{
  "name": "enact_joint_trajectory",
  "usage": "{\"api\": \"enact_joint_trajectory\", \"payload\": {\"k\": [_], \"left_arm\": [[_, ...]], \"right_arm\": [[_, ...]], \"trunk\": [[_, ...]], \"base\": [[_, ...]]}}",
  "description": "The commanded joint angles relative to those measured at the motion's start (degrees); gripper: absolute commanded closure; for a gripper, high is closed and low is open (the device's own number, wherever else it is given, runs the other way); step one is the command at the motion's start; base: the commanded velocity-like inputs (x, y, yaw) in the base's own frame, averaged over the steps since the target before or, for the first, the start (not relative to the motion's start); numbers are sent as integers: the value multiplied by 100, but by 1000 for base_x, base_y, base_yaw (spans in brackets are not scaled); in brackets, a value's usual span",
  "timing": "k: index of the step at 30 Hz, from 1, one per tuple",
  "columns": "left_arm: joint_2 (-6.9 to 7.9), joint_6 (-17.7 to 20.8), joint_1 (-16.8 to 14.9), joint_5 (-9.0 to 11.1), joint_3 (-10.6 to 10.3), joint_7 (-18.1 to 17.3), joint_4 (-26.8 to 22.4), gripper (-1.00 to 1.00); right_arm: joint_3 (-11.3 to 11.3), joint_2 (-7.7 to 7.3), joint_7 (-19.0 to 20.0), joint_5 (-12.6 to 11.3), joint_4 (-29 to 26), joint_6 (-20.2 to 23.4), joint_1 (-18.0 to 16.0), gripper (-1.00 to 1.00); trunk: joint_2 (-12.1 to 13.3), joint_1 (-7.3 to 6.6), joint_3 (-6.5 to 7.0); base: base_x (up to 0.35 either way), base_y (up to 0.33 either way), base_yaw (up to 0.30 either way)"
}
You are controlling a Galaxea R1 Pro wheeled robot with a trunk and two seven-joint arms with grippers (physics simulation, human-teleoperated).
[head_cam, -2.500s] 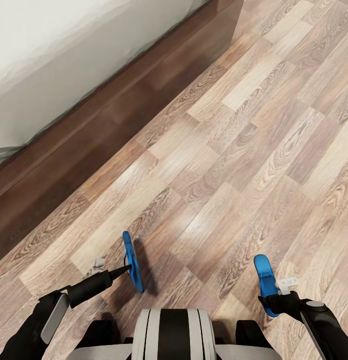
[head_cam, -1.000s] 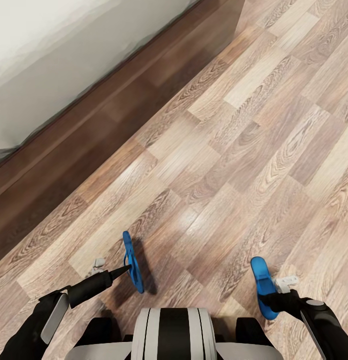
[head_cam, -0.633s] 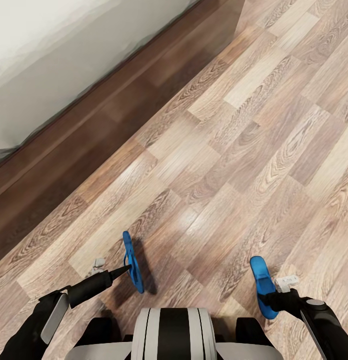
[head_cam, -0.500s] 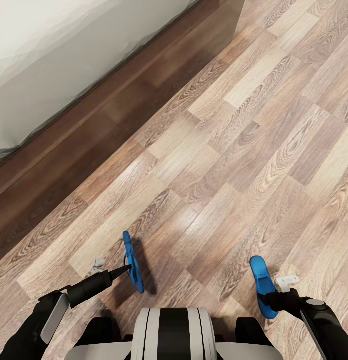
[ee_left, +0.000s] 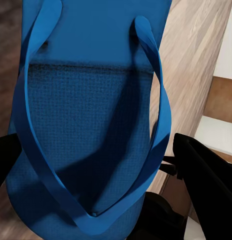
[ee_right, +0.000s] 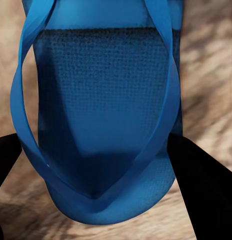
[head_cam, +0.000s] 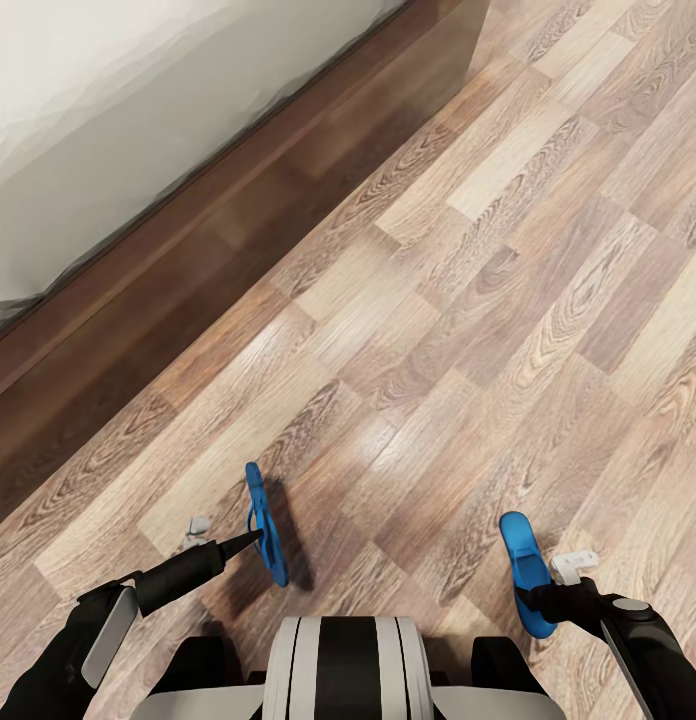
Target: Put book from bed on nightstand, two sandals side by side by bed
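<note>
— Wood-plank floor (head_cam: 468,300) ran beside the bed (head_cam: 108,130), whose dark frame crossed your upper left. What did your left gripper (head_cam: 250,540) have?

— It pinched one blue sandal (head_cam: 265,522) on edge, above the planks.

— And your right gripper (head_cam: 544,598)?

— It was clamped on the other sandal (head_cam: 525,573), top face up, well apart from the first.
</note>
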Motion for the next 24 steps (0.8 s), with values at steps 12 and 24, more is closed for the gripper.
{"api": "enact_joint_trajectory", "payload": {"k": [12,24], "left_arm": [[1,51,-1,34,1,-11,1,100],[1,59,-1,28,-8,-11,1,100]], "right_arm": [[-12,6,53,60,-8,17,-2,100],[-20,-8,64,28,-24,29,-2,100]], "trunk": [[3,-8,64],[19,-39,330]], "base": [[0,0,0],[0,0,0]]}}
